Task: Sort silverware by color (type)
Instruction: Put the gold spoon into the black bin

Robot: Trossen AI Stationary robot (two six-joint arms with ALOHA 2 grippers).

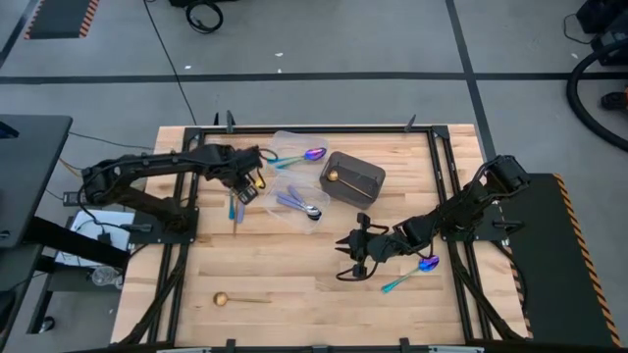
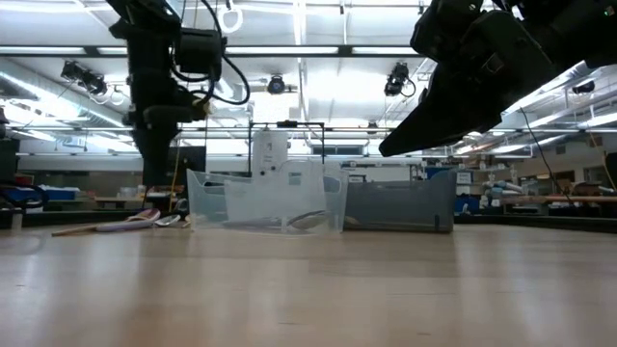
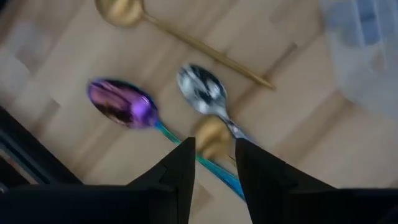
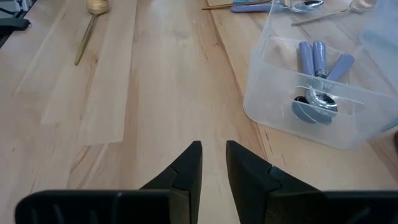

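My left gripper (image 1: 241, 192) (image 3: 214, 165) hovers open at the table's left, beside the clear tubs, over a cluster of spoons: an iridescent purple one with a teal handle (image 3: 121, 102), a silver one (image 3: 202, 88) and a gold one (image 3: 127, 9). A second gold spoon bowl (image 3: 211, 138) shows between its fingertips. My right gripper (image 1: 348, 253) (image 4: 213, 158) is narrowly open and empty above bare wood at the right. An iridescent spoon (image 1: 412, 275) lies flat by the right arm. A gold spoon (image 1: 235, 299) lies near the front edge. My left gripper is above the gold spoon bowl (image 3: 211, 138). The view is blurred, and I cannot tell whether the fingers touch it.
One clear tub (image 1: 299, 201) (image 4: 314, 99) holds lavender-handled silver spoons. Another clear tub (image 1: 292, 152) holds an iridescent spoon. The dark bin (image 1: 351, 178) holds a gold spoon. Open wood lies in front of the tubs and under the right gripper.
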